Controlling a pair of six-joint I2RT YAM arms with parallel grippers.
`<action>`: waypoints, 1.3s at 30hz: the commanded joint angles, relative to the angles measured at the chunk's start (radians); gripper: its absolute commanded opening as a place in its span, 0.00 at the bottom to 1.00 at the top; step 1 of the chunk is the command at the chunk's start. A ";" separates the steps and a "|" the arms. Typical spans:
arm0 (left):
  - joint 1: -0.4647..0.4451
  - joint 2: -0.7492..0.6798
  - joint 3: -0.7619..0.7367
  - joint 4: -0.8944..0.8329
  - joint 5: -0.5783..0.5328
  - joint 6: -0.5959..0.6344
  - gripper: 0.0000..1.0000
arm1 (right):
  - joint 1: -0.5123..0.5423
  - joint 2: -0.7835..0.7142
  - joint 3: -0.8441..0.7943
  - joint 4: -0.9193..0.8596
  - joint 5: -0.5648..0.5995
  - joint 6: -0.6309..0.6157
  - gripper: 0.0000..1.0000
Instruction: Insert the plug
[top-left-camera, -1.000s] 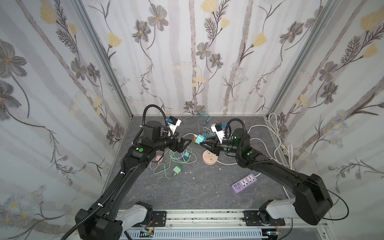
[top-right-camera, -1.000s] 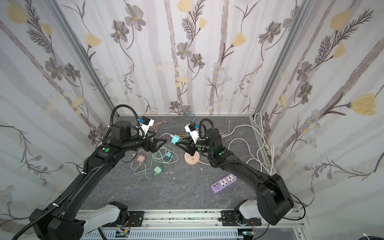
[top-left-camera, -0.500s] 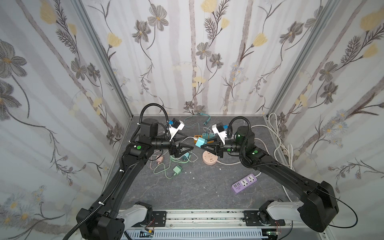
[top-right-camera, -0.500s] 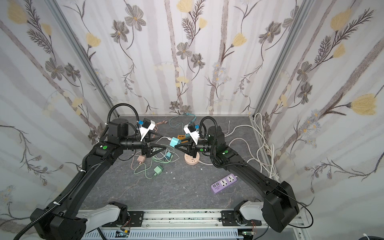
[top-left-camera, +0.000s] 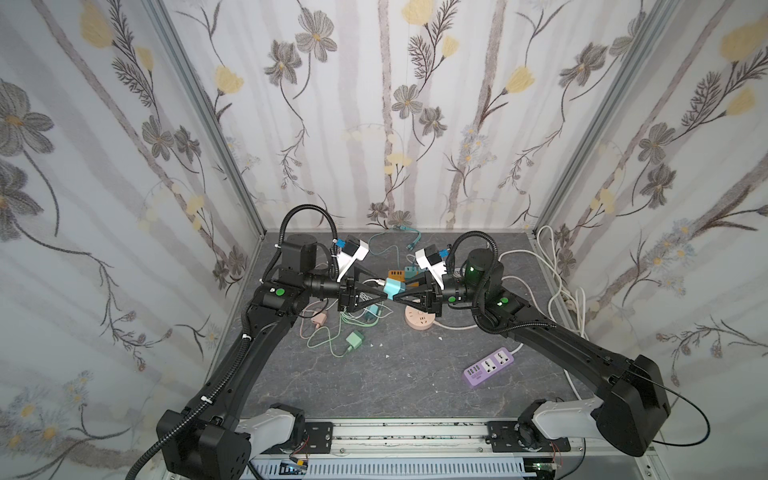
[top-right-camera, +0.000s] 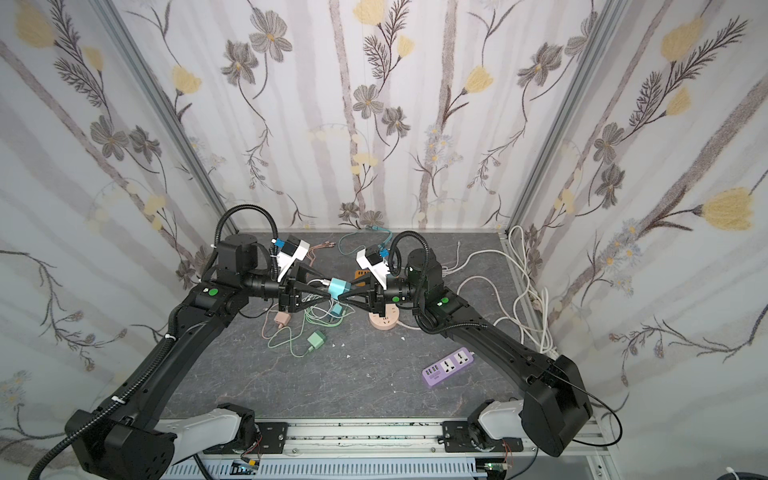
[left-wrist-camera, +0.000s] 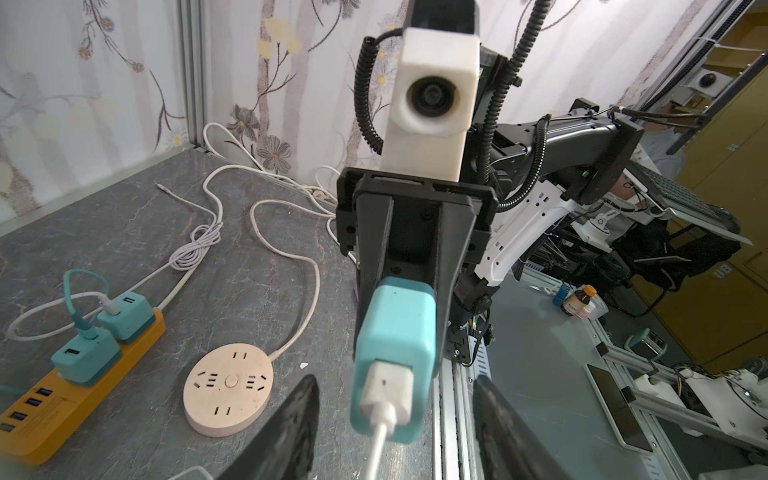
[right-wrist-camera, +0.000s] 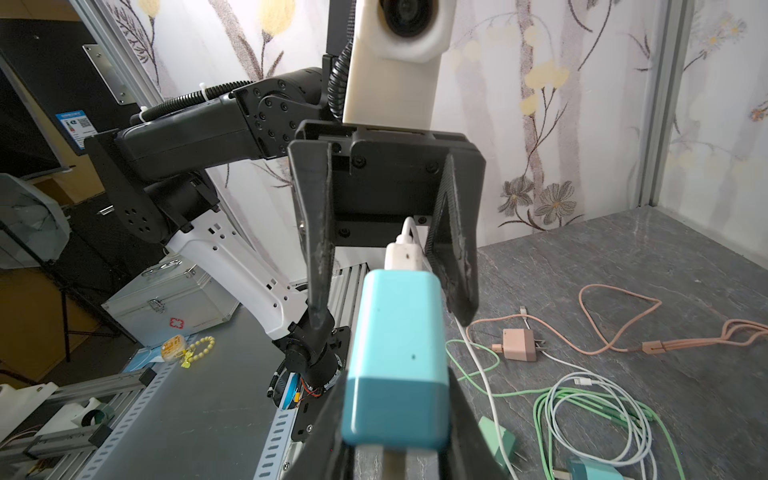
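My right gripper (right-wrist-camera: 395, 388) is shut on a light-blue charger block (right-wrist-camera: 399, 357), held in the air over the middle of the table (top-left-camera: 391, 286) (top-right-camera: 338, 286). A white USB plug (left-wrist-camera: 386, 388) with its white cable sits in the port on the block's end face. My left gripper (left-wrist-camera: 392, 384) faces the right one tip to tip (top-left-camera: 383, 292). Its fingers (left-wrist-camera: 299, 411) stand on either side of the plug with a gap on each side, so it is open. In the right wrist view the white plug (right-wrist-camera: 405, 253) shows between the left fingers.
Below the grippers lie a round pink socket (top-left-camera: 420, 321), an orange power strip (left-wrist-camera: 75, 399) carrying two teal chargers, a green charger (top-left-camera: 355, 341), a pink charger (top-left-camera: 319, 320) and tangled green and white cables. A purple power strip (top-left-camera: 492, 368) lies at front right.
My left gripper has swung right and risen to meet the charger, and its jaws have narrowed around the plug. The right gripper has lifted the charger slightly toward the middle.
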 joint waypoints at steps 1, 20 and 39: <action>0.002 -0.003 -0.003 0.039 0.073 -0.001 0.52 | 0.006 0.010 0.011 0.064 -0.028 0.009 0.00; 0.001 0.006 -0.029 0.122 0.135 -0.068 0.28 | 0.023 0.045 0.012 0.159 -0.021 0.054 0.00; 0.001 0.024 0.115 0.306 -0.457 -0.476 0.00 | 0.033 0.281 -0.094 0.224 0.386 -0.132 0.88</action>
